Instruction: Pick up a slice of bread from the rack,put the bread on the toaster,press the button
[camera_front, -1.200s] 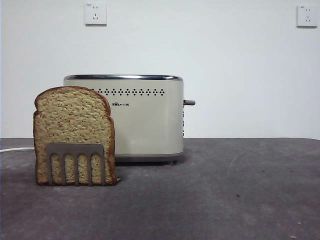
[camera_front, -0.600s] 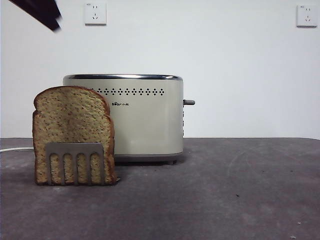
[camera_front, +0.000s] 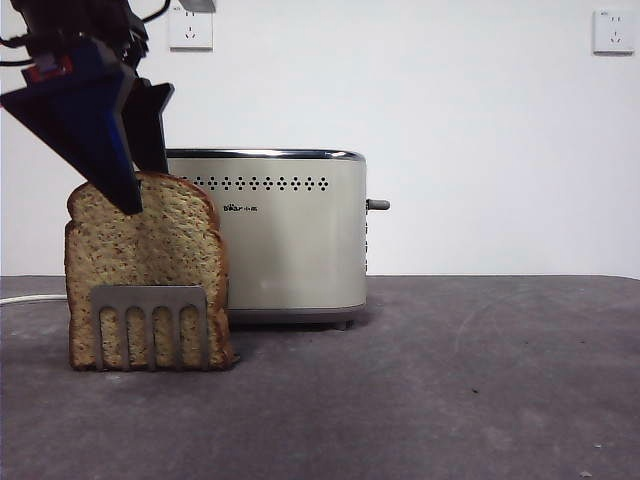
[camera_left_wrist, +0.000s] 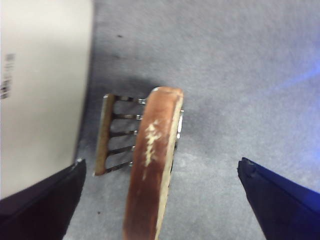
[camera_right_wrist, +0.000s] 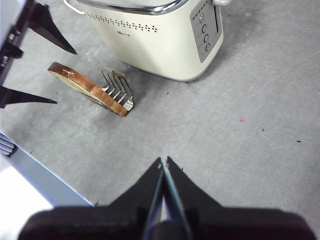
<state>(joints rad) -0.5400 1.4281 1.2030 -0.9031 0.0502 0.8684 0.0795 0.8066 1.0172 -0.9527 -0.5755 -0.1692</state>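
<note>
Bread first: the thick tan speckled slice of bread with dark brown crust (camera_front: 145, 265) stands upright in the small grey metal comb-slotted rack (camera_front: 150, 322) at lower left of the front view, just in front of the boxy cream toaster with chrome rim (camera_front: 290, 235). Left hand (camera_front: 140, 185) sits at upper left, jaws spread wide to either side of the crust, gripping nothing, lined up for a pinch I'd guess. Its upper part is cut off by the frame. Right hand (camera_right_wrist: 164, 167) waits pinched closed, empty, over bare grey desk (camera_front: 450, 380).
</note>
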